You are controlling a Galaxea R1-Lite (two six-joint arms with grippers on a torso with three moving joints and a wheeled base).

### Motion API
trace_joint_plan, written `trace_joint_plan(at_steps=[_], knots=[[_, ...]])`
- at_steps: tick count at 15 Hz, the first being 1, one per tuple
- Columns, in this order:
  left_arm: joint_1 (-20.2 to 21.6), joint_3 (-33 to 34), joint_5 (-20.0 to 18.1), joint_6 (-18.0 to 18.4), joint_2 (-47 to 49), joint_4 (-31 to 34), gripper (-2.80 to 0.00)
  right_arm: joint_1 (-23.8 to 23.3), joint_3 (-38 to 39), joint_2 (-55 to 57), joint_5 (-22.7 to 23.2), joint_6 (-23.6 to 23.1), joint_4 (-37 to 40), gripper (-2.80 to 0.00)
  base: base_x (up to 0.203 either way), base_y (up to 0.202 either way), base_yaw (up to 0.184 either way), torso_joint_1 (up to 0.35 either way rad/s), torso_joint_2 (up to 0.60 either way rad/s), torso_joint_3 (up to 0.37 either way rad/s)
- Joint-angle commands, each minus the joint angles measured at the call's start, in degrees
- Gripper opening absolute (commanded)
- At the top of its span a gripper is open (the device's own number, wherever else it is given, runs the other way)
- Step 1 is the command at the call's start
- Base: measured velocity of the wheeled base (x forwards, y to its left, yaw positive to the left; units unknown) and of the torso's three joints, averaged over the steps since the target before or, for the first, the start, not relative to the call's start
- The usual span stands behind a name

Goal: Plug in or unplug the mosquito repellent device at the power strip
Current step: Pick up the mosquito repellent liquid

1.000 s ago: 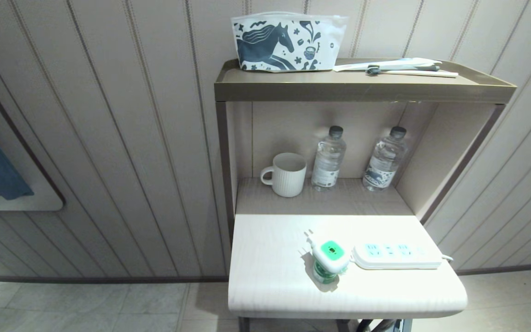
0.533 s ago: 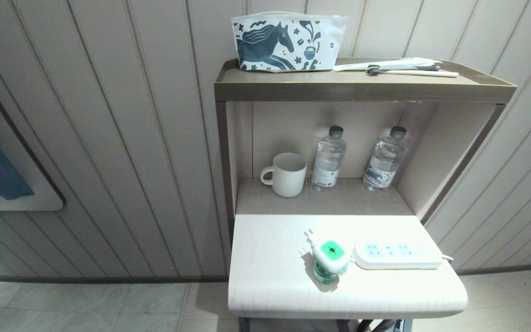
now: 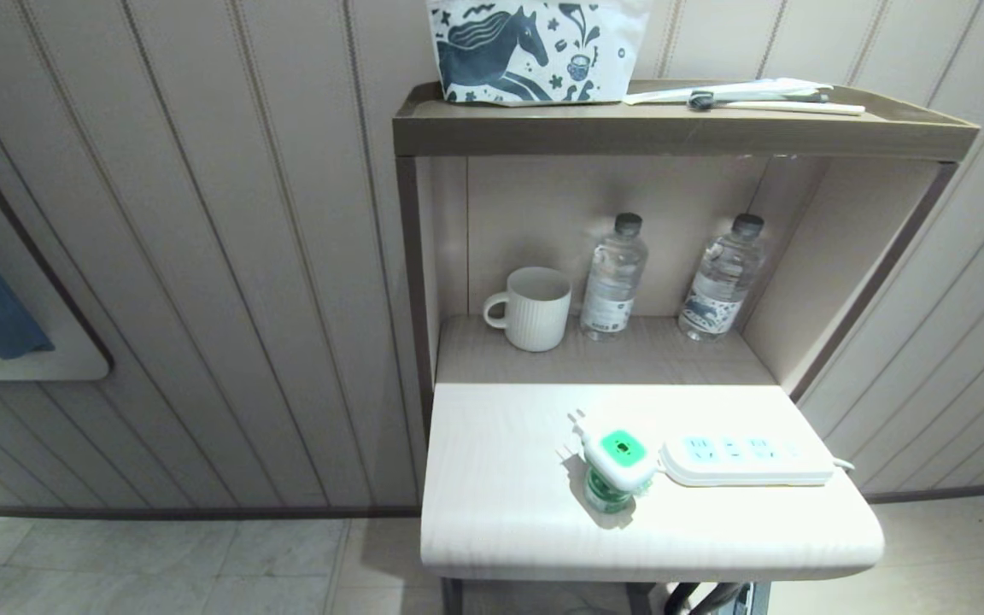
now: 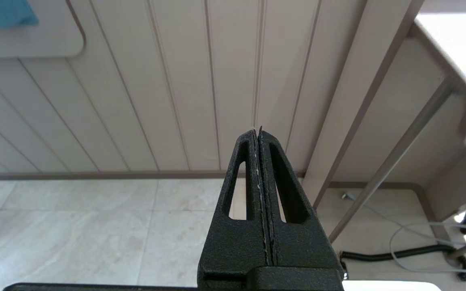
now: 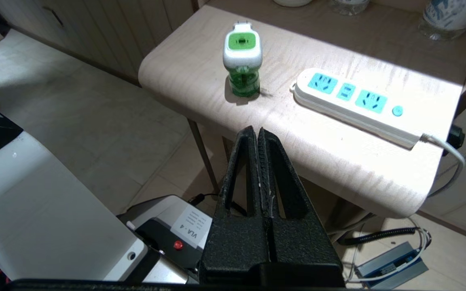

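Right gripper (image 5: pixel 259 135), shut and empty, hangs near the table edge; mosquito repellent device (image 5: pixel 242 60) stands unplugged left of power strip (image 5: pixel 356 105).

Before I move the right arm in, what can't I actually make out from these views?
- Pouch: its top is cut off by the head view's upper edge.
- Mosquito repellent device: in the right wrist view its own body hides most of the prongs.
- Power strip: its cord drops behind the table edge; the far end is unseen.
- Both grippers are outside the head view.
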Motion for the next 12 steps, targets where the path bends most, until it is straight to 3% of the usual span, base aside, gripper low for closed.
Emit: trace_joint_plan(at_steps=[1, 4, 10, 12], knots=[[0.01, 0.00, 0.00, 0.00, 0.04, 0.09, -2.80, 0.04, 0.37, 0.30, 0.16, -0.03, 0.07, -2.80, 0.000, 0.000, 0.000, -0.206, 0.49, 0.271], [0.01, 0.00, 0.00, 0.00, 0.04, 0.01, -2.80, 0.02, 0.99, 0.30, 0.11, -0.03, -0.10, -2.80, 0.002, 0.002, -0.026, -0.209, 0.49, 0.281], [0.01, 0.00, 0.00, 0.00, 0.04, 0.01, -2.80, 0.24, 1.59, -0.84, 1.39, -0.03, -0.19, -2.80, -0.003, 0.007, -0.165, -0.190, 0.47, 0.279], [0.01, 0.00, 0.00, 0.00, 0.04, 0.01, -2.80, 0.20, 1.87, -1.41, 3.08, -0.03, -0.11, -2.80, 0.001, 0.008, -0.145, -0.067, 0.18, 0.106]])
